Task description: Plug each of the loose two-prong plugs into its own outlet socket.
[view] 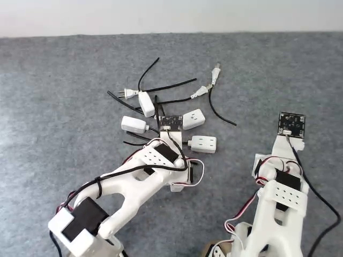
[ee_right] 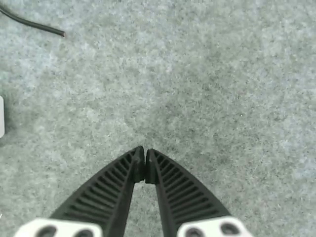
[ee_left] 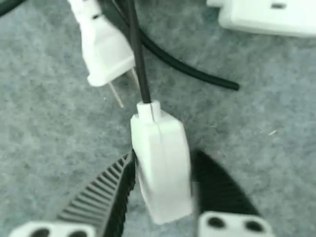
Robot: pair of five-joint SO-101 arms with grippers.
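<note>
On grey carpet [ee_right: 222, 74], a white two-prong plug [ee_left: 106, 52] lies with its bare metal prongs aimed towards a white rectangular block [ee_left: 163, 177] on a black cord [ee_left: 137, 49]. The block is probably an outlet socket, though its face is hidden. The left gripper [ee_left: 163, 158] has its jaws clamped on that block. Another white socket [ee_left: 266, 17] lies just beyond. Well apart, to the right, the right gripper [ee_right: 144, 168] hangs over the carpet, jaws pressed together, empty.

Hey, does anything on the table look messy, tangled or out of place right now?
Yes. The plugs and sockets lie jumbled mid-table, their black cords crossing one another, and the cords are short stubs with cut ends. The left pincer grips one white block in that pile.
</note>
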